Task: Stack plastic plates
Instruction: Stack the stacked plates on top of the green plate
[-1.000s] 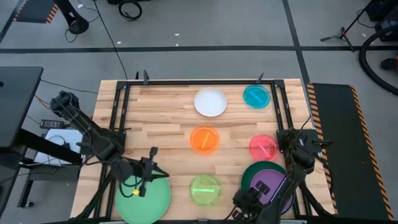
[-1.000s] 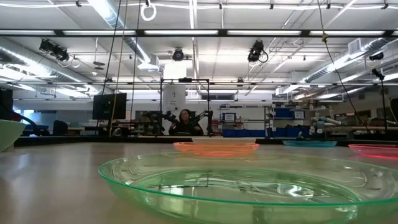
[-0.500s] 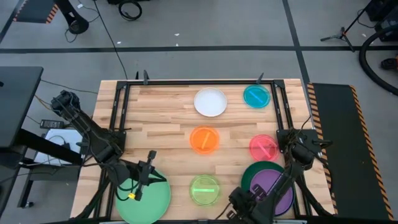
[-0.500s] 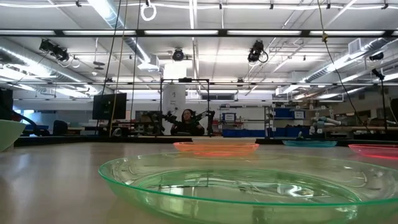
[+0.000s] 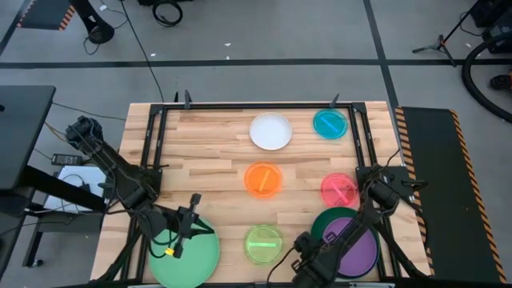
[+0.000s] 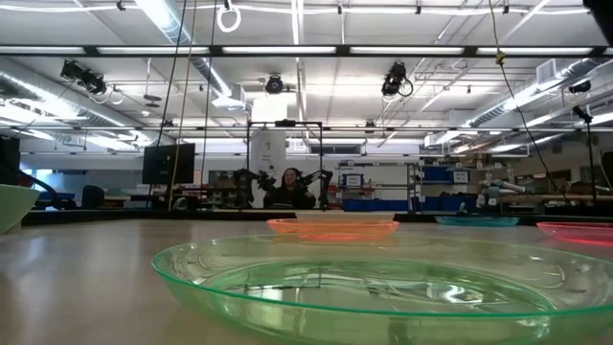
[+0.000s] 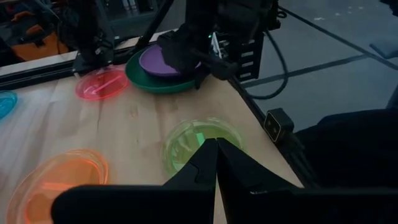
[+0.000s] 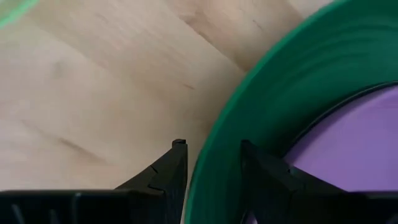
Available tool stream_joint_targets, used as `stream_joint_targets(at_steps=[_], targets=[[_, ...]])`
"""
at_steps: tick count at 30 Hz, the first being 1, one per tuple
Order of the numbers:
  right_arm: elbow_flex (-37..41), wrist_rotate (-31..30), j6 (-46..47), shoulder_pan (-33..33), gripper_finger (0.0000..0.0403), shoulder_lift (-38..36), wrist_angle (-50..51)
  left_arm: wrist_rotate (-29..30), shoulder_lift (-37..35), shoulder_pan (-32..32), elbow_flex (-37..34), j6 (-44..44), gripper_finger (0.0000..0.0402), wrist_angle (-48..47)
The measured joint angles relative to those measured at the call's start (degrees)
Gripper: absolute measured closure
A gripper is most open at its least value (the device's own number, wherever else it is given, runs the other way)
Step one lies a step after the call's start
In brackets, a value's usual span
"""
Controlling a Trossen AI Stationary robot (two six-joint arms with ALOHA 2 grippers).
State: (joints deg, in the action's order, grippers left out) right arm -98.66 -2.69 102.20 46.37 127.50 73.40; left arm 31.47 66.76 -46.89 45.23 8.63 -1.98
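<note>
A purple plate (image 5: 356,248) lies on the dark green plate (image 5: 326,222) at the near right. My right gripper (image 5: 310,244) is open at that stack's left edge; in the right wrist view (image 8: 211,163) its fingers stand on either side of the dark green rim (image 8: 214,155). I cannot tell whether they touch it. My left gripper (image 5: 200,230) is shut and empty over the light green plate (image 5: 192,260) at the near left. The lime (image 5: 264,243), orange (image 5: 263,180), pink (image 5: 339,189), white (image 5: 270,131) and teal (image 5: 330,123) plates lie singly on the table. No black plate shows.
A black frame (image 5: 156,136) runs along the table's left, far and right sides. The low view looks across the lime plate (image 6: 383,278) into a workshop, where a person (image 6: 285,187) sits far behind the table. Bare wood lies at the table's far left (image 5: 200,152).
My right gripper has turned and come down at the dark green plate's left rim, and more of the purple plate shows. My left gripper has shifted a little toward the near edge.
</note>
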Motion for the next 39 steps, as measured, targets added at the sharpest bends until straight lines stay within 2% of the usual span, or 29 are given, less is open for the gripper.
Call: stream_joint_targets(at_steps=[4, 7, 15, 19, 23, 27, 33, 36, 39], targets=[[1.6, 1.1, 0.0, -0.6, 0.0254, 0.0, -1.3, -1.8, 0.0, 0.0, 0.0, 1.2, 0.0386, -0.1], [2.0, 1.2, -2.0, -1.0, 0.0274, 0.0, -2.3, -3.1, 0.0, 0.0, 0.0, 1.2, 0.0386, -0.7], [2.1, -0.3, -9.4, -1.7, 0.0385, 0.0, -1.5, -3.7, 1.3, 0.0, 0.1, 1.9, 0.0386, -2.9], [1.1, 1.7, -13.9, -2.0, 0.0388, 0.0, 0.6, -3.7, 3.0, 0.0, 0.1, 6.1, 0.0386, -4.6], [-3.0, 2.5, -16.5, -2.0, 0.0391, 0.1, 6.9, -3.8, 5.1, 0.0, 0.1, 9.0, 0.0378, -6.9], [-9.5, 1.0, -19.3, -2.0, 0.0391, 0.1, 11.3, -3.7, 6.7, 0.1, 0.1, 10.6, 0.0344, -7.8], [-18.1, -7.3, -26.4, -2.1, 0.0391, 0.1, 10.5, 0.2, 9.5, 0.2, 0.1, 10.8, 0.0265, -5.5], [-19.5, -10.5, -30.1, -2.4, 0.0391, 0.1, 7.6, 2.9, 12.6, 0.2, 0.1, 8.3, 0.0226, -0.3], [-19.5, -11.1, -32.8, -3.2, 0.0391, 0.1, 4.7, 3.1, 16.8, 0.6, 0.0, 3.2, 0.0199, 7.4]])
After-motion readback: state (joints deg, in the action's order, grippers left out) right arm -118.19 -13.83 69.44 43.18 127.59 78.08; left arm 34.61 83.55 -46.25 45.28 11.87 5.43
